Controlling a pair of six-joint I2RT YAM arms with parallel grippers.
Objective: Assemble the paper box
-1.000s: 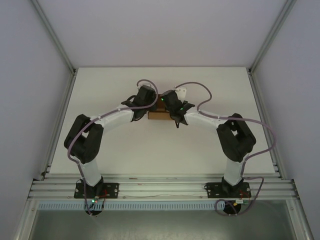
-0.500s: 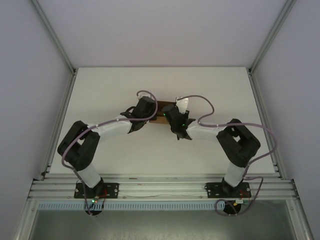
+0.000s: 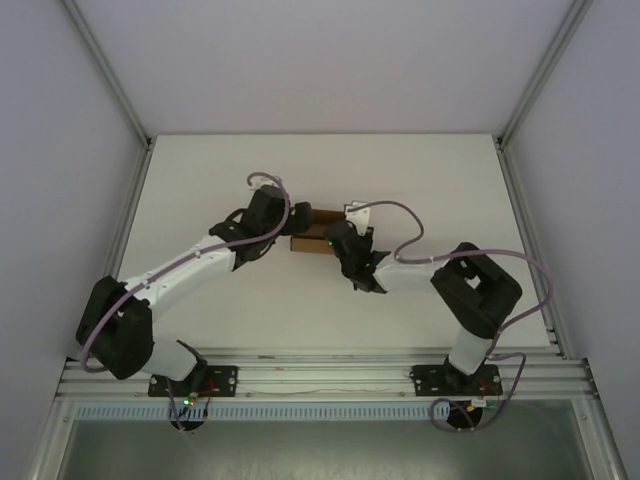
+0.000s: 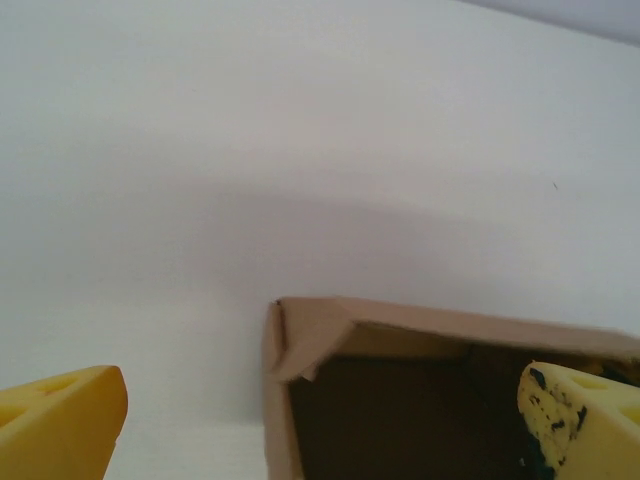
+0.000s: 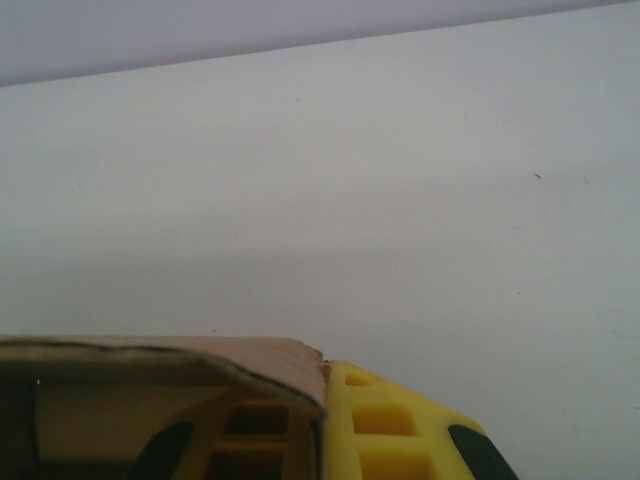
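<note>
The box (image 3: 308, 243) sits mid-table (image 3: 200, 180), somewhat toward the far side, well apart from every edge; bare surface lies all round it; its long axis runs left to right, open interior facing the left wrist camera; the left gripper (image 4: 320, 430) is spread wide astride its left corner; the right gripper (image 5: 320, 435) is clenched on its wall.
</note>
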